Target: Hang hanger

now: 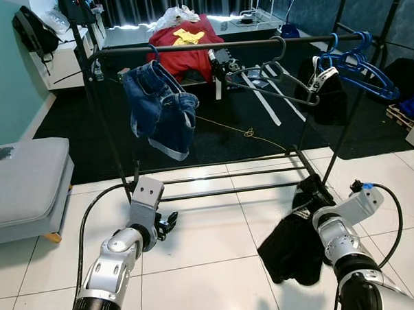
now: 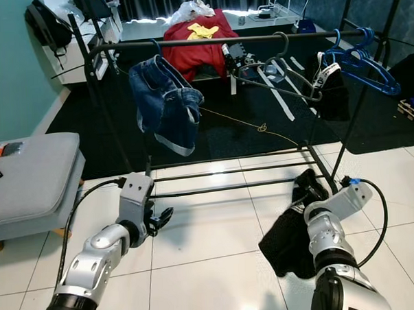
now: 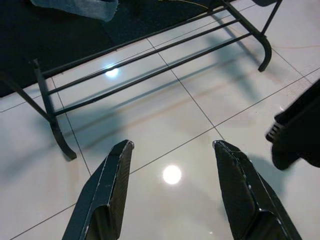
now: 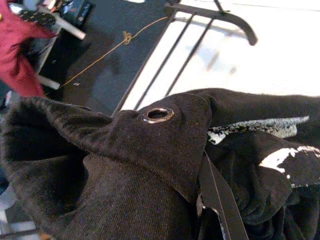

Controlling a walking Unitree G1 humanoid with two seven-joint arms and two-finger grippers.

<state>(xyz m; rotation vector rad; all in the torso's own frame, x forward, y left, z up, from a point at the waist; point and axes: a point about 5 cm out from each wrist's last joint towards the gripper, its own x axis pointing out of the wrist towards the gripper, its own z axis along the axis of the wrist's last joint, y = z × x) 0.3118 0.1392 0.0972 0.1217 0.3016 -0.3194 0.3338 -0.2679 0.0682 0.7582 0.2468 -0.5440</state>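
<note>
A black clothes rack rail [image 1: 223,46] crosses the view ahead. On it hang denim shorts [image 1: 160,105], a bare grey hanger [image 1: 272,80] and blue hangers [image 1: 361,66] at the right end. My right gripper [image 1: 319,195] is low by the rack's right foot, shut on a black hoodie [image 1: 293,247] that droops above the tiles. In the right wrist view the hoodie [image 4: 125,165] with a metal eyelet covers one finger [image 4: 220,200]. No hanger can be made out in the cloth. My left gripper [image 1: 167,224] hovers open over bare tile, its fingers [image 3: 107,190] spread wide.
The rack's lower bars [image 1: 229,188] run across the floor in front of me. A grey padded bench [image 1: 23,183] stands at the left. A dark rug [image 1: 248,146] with an orange cord lies behind the rack. Farther back a red garment [image 1: 185,43] lies on a bed.
</note>
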